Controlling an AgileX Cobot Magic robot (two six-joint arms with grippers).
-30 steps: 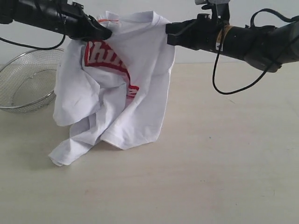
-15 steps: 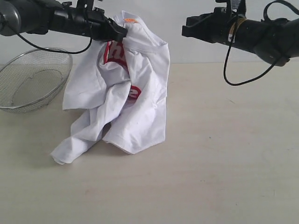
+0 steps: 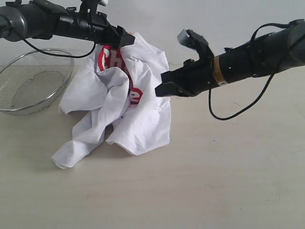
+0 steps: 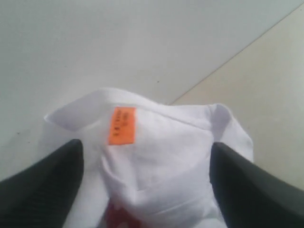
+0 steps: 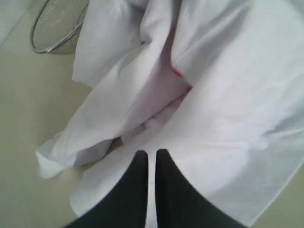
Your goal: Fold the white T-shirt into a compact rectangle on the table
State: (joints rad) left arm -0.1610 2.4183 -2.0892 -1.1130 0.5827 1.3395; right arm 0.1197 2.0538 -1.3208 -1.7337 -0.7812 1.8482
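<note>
**Shirt crumpled on worktop, both pincers free of it**

Exterior view: white T-shirt [image 3: 126, 102] sits in a rumpled heap on the pale worktop [image 3: 228, 181], its upper part bunched high, red lettering partly showing, lower folds trailing toward the camera. The left pincer [image 3: 125, 39] is at the top of the heap, by the collar. The right pincer [image 3: 162, 89] points at the shirt's right edge, its tip touching or just beside the cloth. A wire-mesh basket [image 3: 28, 81] stands well to the left.

Left wrist view: the left pincer [image 4: 145, 161] has its jaws wide apart, collar cloth and the orange neck tag [image 4: 122, 125] lying between them, not clamped.

Right wrist view: the right pincer [image 5: 151, 164] has its jaws pressed together, holding nothing, over a smooth panel of the shirt.

Judgement: the shirt must be spread flat before any fold. Doing that well likely means opening the right pincer, taking one clean edge or shoulder in each, and drawing them apart so no layers stay trapped.
</note>
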